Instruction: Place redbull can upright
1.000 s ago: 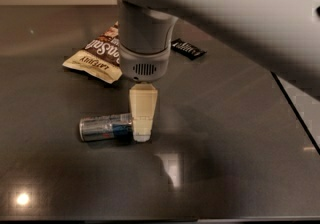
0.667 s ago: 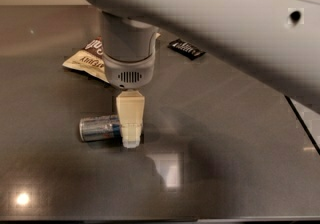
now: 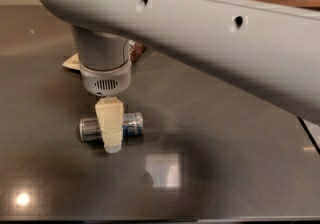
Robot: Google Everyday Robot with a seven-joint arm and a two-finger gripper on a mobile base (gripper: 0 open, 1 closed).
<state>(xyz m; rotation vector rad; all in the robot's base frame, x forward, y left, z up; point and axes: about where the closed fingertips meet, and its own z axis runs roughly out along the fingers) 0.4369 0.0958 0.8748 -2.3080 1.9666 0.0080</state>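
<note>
Camera view.

1. Arm: my grey arm (image 3: 210,38) spans the upper part of the frame from the left to the right edge. Its round wrist housing (image 3: 105,75), with a small vent grille, points straight down at the surface (image 3: 235,163).

2. End effector: my end effector (image 3: 112,138) hangs below the wrist housing, low over the left half of the surface. Its cream-coloured lower part stands in front of the middle of the redbull can (image 3: 132,124) and covers that section. The lower end is still some way above the surface. From this view I cannot tell whether the end effector is wide, narrow or closed on the can.

3. Redbull can: it lies on its side on the surface, long axis running left to right. The silver portion shows left of the end effector, the blue portion right of it. It is not upright.

4. Other items: a snack bag (image 3: 71,62) lies farther back, mostly hidden behind the wrist housing. A cream corner shows at the left and a brown edge at the right.

5. Surface: dark and glossy, with a pale square reflection (image 3: 162,170) to the right of and nearer than the can.
</note>
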